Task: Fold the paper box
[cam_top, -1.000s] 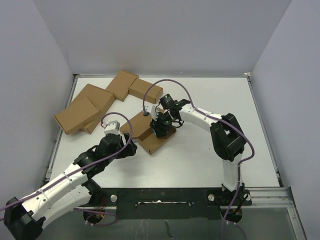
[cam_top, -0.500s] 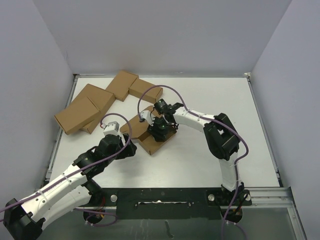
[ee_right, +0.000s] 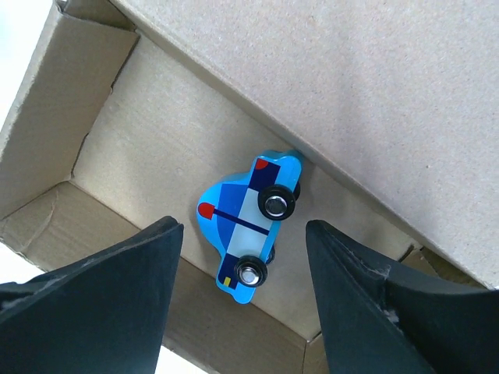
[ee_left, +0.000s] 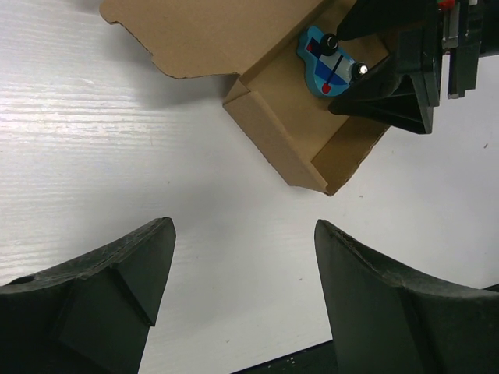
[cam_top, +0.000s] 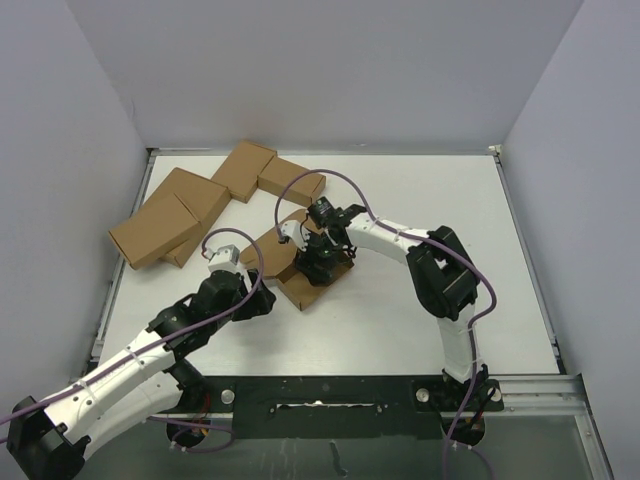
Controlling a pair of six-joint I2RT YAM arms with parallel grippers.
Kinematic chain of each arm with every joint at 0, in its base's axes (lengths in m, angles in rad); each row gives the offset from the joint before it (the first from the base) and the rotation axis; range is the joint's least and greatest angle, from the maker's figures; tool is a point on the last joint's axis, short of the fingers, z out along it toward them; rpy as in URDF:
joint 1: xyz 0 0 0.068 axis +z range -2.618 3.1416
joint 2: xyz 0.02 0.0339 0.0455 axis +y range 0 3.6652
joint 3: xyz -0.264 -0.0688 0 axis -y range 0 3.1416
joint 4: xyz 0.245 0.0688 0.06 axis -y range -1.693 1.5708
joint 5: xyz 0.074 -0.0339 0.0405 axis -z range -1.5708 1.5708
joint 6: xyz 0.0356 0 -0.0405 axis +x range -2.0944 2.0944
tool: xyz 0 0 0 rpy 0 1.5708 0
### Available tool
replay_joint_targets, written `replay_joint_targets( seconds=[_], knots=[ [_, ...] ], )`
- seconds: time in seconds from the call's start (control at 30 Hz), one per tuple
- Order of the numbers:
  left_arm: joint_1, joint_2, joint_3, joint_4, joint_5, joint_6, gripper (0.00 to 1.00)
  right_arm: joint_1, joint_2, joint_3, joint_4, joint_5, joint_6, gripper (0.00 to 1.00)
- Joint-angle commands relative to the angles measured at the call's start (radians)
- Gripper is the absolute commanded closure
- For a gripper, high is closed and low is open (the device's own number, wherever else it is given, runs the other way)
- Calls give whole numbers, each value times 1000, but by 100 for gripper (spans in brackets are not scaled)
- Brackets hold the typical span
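The paper box (cam_top: 297, 290) is an open brown carton tray in the middle of the table, its lid flap (cam_top: 268, 250) lying flat to the left. A blue toy car (ee_right: 249, 226) lies on its side inside the tray, against the lid's hinge wall; it also shows in the left wrist view (ee_left: 327, 68). My right gripper (cam_top: 316, 264) hangs open just above the tray, and in its own view (ee_right: 243, 300) the jaws stand either side of the car without touching it. My left gripper (cam_top: 266, 300) is open and empty over bare table, a little left of the box (ee_left: 284, 144).
Several closed brown cartons (cam_top: 155, 232) cluster at the far left of the white table, the nearest one (cam_top: 292, 181) just behind the box. Grey walls enclose the table. The right arm's black gripper body (ee_left: 398, 86) stands over the tray's right end.
My right gripper has come down a little, ending over the tray. The left arm has barely shifted.
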Motion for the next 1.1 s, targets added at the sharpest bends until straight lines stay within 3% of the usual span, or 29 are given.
replay_joint_targets(
  seconds=[0.0,0.33,0.5,0.53,0.6,0.67,0.77,0.87,1.07],
  knots=[
    [6,-30,7,80,22,-19,29,-7,-61,49,-10,-33,6,34],
    [46,-12,46,117,66,27,24,-104,-264,50,-52,-252,7,34],
    [156,-1,88,143,149,62,21,-207,-394,31,46,-316,62,32],
    [193,6,94,153,192,64,21,-227,-425,10,100,-296,79,25],
    [287,27,96,184,325,52,21,-260,-465,-26,215,-233,110,0],
    [396,54,80,232,459,22,22,-297,-448,-19,255,-193,192,2],
    [536,102,27,342,614,-62,26,-378,-351,96,138,-423,243,1],
    [640,163,-42,461,708,-175,37,-427,-347,-33,291,-586,385,6],
    [722,320,-43,528,703,-260,37,-437,-360,-122,343,-634,381,7]
  ],
)
